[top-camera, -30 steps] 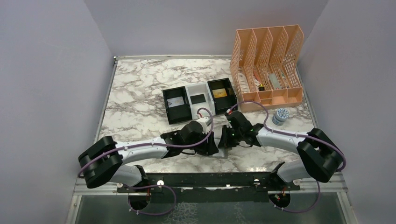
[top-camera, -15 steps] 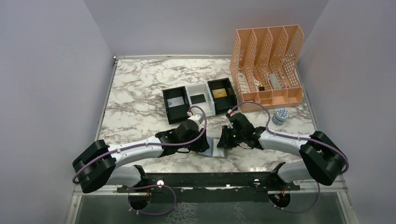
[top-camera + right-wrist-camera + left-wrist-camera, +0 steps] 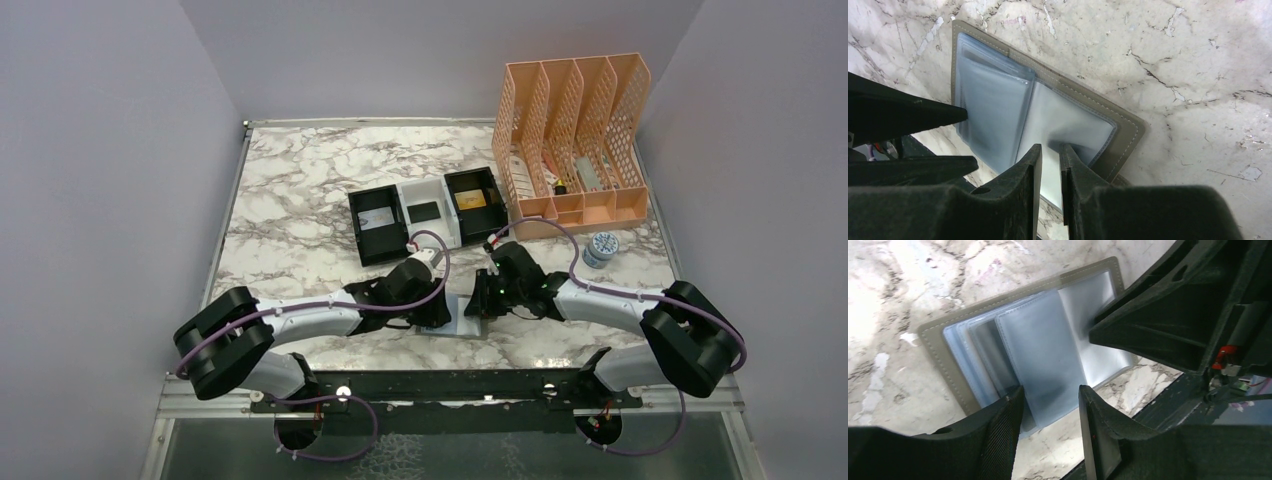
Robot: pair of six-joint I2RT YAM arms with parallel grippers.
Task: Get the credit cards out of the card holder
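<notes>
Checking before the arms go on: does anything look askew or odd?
The card holder lies open and slanted near the table's front edge, its clear sleeves fanned unevenly, none showing a card. Nothing spilled or damaged.

Apparently open card holder point(image 3: 463, 320) between left fingers point(image 3: 437, 313) and right fingers point(image 3: 481, 299).

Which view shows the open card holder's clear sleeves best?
Left wrist: the card holder lies open, its fanned sleeves clearest. Right wrist shows it too, with the right hand covering part. Top external shows only a sliver beside the left hand.
</notes>
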